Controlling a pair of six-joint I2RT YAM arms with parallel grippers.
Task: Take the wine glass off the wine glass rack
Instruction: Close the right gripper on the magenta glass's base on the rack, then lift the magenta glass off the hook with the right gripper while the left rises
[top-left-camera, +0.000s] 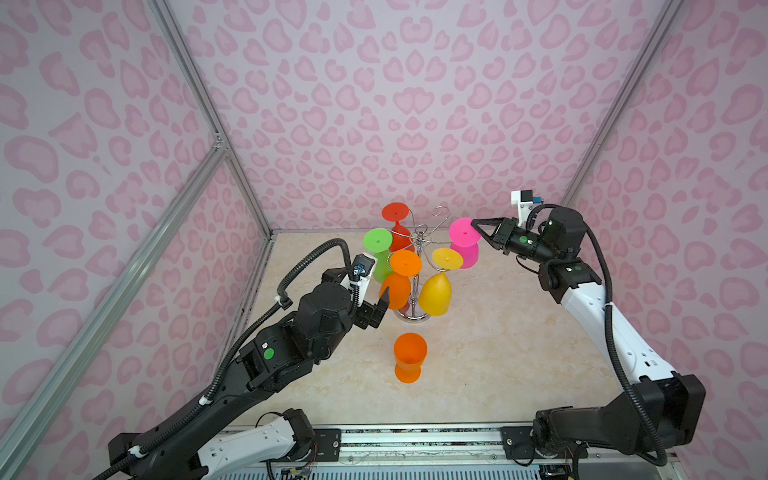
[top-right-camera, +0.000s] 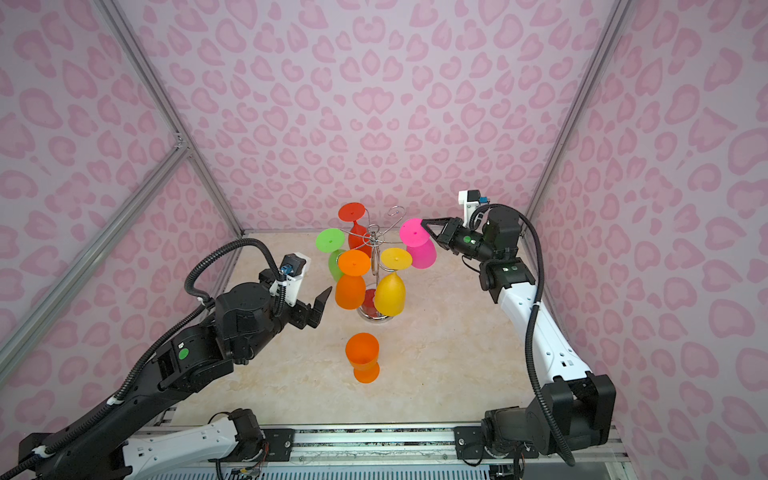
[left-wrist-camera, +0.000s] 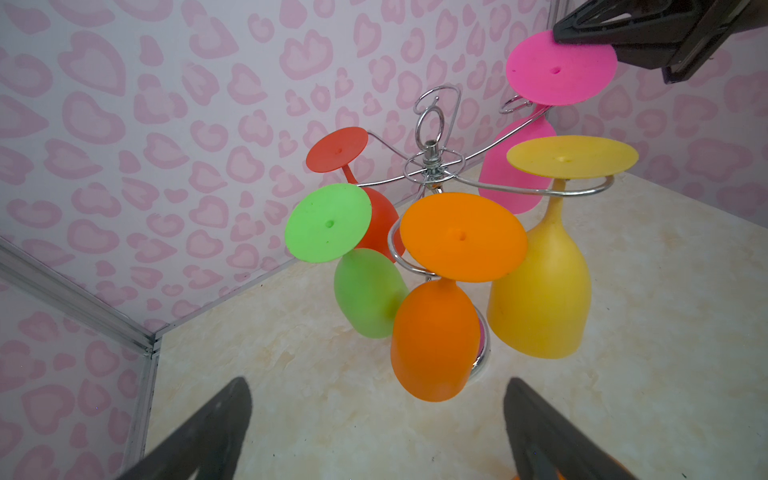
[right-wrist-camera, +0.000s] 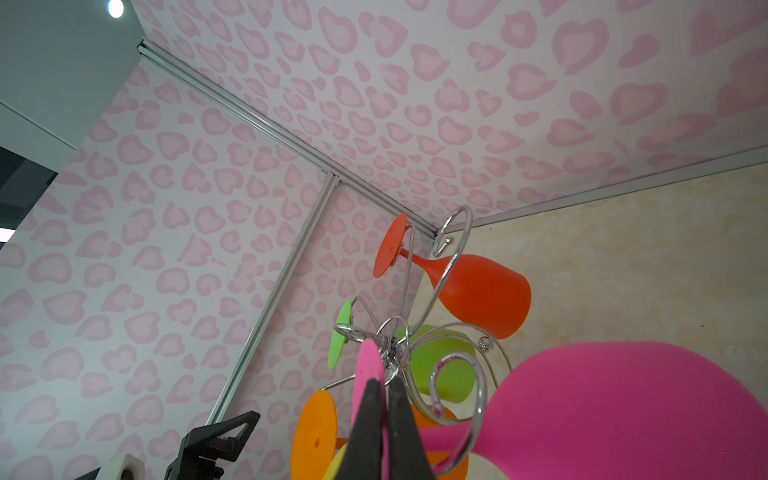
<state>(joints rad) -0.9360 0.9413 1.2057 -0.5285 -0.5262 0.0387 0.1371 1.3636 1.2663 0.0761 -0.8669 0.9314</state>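
Pink blotches are printed on the walls (top-left-camera: 415, 104). A pink glass (top-left-camera: 464, 235) is seen at the black right claw (top-left-camera: 473, 223); beyond it, a chrome rack (top-left-camera: 420, 240), red glass (top-left-camera: 395, 212), green glass (top-left-camera: 377, 240), yellow glass (top-left-camera: 435, 296).

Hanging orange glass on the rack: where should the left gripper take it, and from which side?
Probably the hanging orange glass's bowl, straight in from the robot's side, where the open left gripper faces it. The bowl hangs free below the wine glass rack; its stem is ringed by the hook. The yellow glass and green glass flank it, so avoid a sideways approach.
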